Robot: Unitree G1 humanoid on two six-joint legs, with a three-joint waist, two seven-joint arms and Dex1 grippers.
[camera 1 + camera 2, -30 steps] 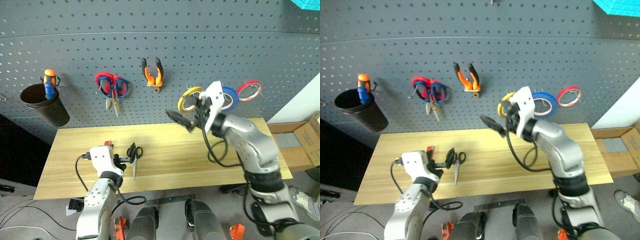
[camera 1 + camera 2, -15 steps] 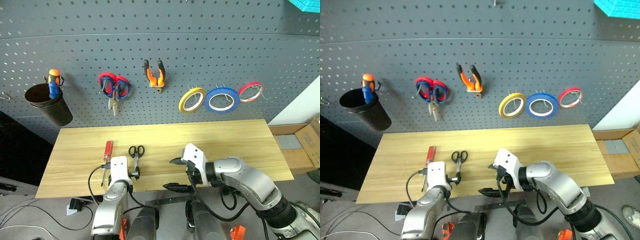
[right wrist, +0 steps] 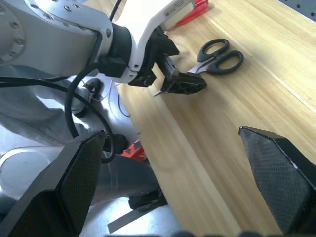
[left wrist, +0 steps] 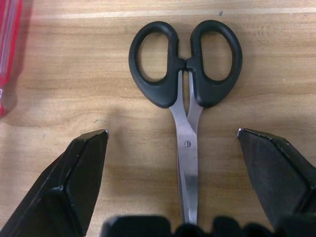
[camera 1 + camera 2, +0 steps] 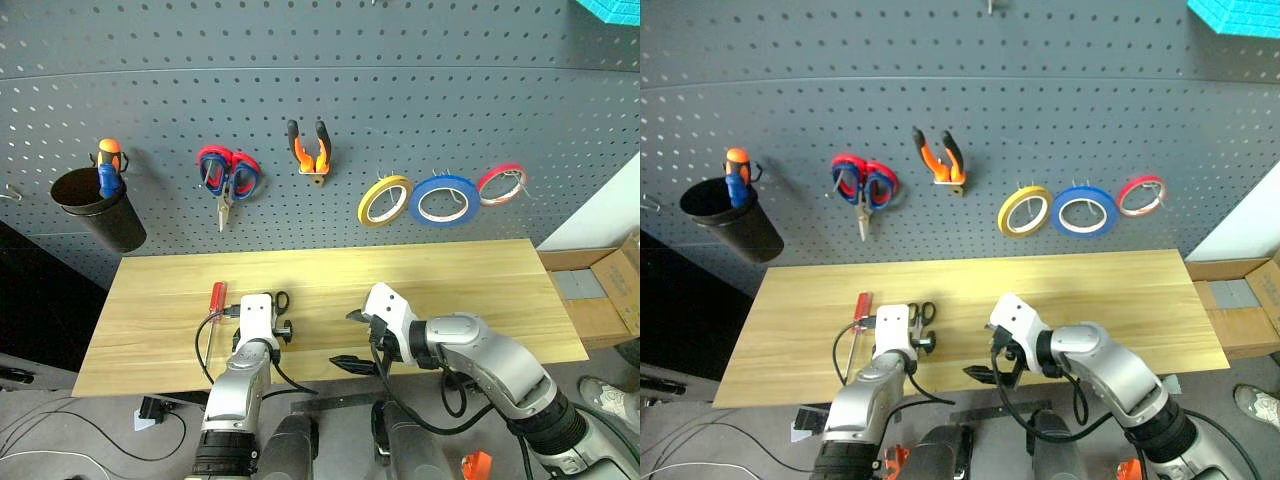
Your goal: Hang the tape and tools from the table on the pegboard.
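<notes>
a large dark grey perforated pegboard (image 5: pixel 400 60) covers the wall, and below it stands the long light wooden plank table (image 5: pixel 480 280). on the pegboard hang, from the robot's left to right, a black metal cup (image 5: pixel 98 210) holding an orange-and-blue screwdriver (image 5: pixel 106 165), red-and-blue-handled scissors (image 5: pixel 228 175), orange-and-black-handled pliers (image 5: pixel 308 148), a thin yellow roll of tape (image 5: pixel 384 199), a blue roll of tape (image 5: pixel 446 200) and a thin red roll of tape (image 5: pixel 500 183). on the table lie the red-handled screwdriver (image 5: pixel 214 299) and, just beside it, the small black-handled scissors (image 4: pixel 185 89), flat, blades closed. the left gripper (image 4: pixel 173 143) hangs low over the scissors with its jaws spread wide, one finger on each side of the blades, not touching them. the right gripper (image 5: pixel 352 340) sits near the table's front edge, pointing towards the left arm, jaws wide apart and holding nothing.
</notes>
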